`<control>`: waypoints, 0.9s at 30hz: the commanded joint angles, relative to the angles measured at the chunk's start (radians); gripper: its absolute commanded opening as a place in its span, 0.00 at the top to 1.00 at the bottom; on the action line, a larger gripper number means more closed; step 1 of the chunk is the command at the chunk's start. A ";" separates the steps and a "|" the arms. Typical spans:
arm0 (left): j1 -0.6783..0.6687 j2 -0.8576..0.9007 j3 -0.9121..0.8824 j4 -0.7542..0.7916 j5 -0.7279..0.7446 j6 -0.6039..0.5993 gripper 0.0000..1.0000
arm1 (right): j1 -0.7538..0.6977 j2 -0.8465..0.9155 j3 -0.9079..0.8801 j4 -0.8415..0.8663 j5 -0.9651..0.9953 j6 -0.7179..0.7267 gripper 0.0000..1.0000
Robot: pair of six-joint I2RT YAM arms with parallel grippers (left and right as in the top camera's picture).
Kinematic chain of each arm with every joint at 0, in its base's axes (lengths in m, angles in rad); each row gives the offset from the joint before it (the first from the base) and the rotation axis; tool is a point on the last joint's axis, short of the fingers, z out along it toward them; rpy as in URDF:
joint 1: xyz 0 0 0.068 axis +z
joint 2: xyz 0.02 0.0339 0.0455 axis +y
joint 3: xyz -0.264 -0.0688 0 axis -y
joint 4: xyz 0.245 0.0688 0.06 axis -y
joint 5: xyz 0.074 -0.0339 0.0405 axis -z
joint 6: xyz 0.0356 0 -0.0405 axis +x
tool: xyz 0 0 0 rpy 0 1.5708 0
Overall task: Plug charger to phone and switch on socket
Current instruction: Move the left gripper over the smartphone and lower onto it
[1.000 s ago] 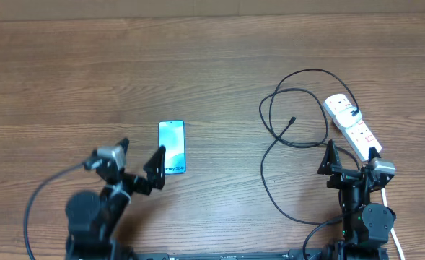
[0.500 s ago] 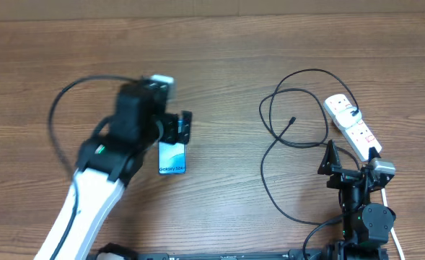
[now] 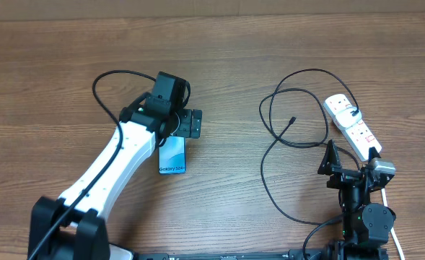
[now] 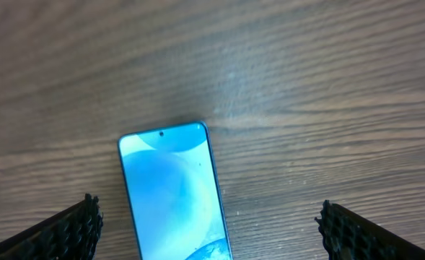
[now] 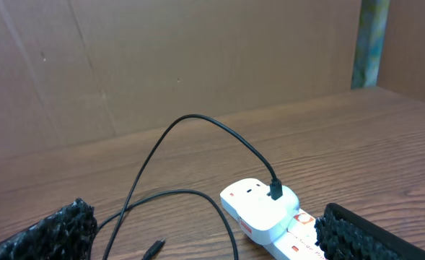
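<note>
Right gripper (image 3: 351,157): jaws are spread wide and nothing is held. It is parked well to the right of the phone (image 3: 172,156).
Phone: it is laid flat on the wooden table (image 3: 53,72), screen up and lit. Its lettered near end is open to view; its far end is covered from overhead by the left gripper (image 3: 190,123).
Phone, handling: it is judged rigid, slim and light, with slick glass. The long edges are the better hold, not the screen. The port is not seen; it is presumed to sit at the lettered near end.
Left gripper: jaws are wide and empty, hung over the phone's far end. In the wrist view one finger is seen to each side of the phone, clear of it.
Connector tip (image 3: 292,120): it lies free on the table, well right of the phone and slightly beyond its far end.
Charger (image 3: 264,166), handling: the cable is judged thin, limp and light, and its loops are likely to drag. Hold is best taken on the stiff piece just behind the tip, so that it can be aimed.
Socket (image 3: 353,126): it lies farthest right of the phone, set diagonally. A white charger plug is seated in it, with the black cable plugged into that.
Socket, handling: it is judged rigid but liable to slide under a sideways press. The switch state cannot be told.
</note>
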 commanded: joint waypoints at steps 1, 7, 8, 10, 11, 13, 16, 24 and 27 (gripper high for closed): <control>0.005 0.050 0.023 -0.007 0.011 -0.040 0.00 | 0.006 0.000 -0.011 0.007 -0.002 -0.004 0.00; 0.006 0.114 0.020 -0.038 -0.075 -0.208 0.00 | 0.006 0.000 -0.011 0.007 -0.002 -0.004 0.00; 0.006 0.122 0.018 -0.037 -0.077 -0.217 0.00 | 0.006 0.000 -0.011 0.007 -0.002 -0.004 0.00; 0.006 0.137 0.015 -0.040 -0.087 -0.246 0.00 | 0.006 0.000 -0.011 0.007 -0.002 -0.004 0.00; 0.006 0.147 0.014 -0.039 -0.089 -0.259 0.00 | 0.006 0.000 -0.011 0.007 -0.002 -0.004 0.00; 0.006 0.163 0.012 -0.036 -0.089 -0.273 0.01 | 0.006 0.000 -0.011 0.007 -0.002 -0.004 0.00; 0.006 0.183 0.012 -0.033 -0.089 -0.275 0.00 | 0.006 0.000 -0.011 0.007 -0.002 -0.004 0.00; 0.006 0.254 0.011 -0.024 -0.081 -0.274 0.00 | 0.006 0.000 -0.011 0.007 -0.002 -0.004 0.00; 0.009 0.261 0.011 -0.016 -0.081 -0.240 0.00 | 0.006 0.000 -0.011 0.007 -0.002 -0.004 0.00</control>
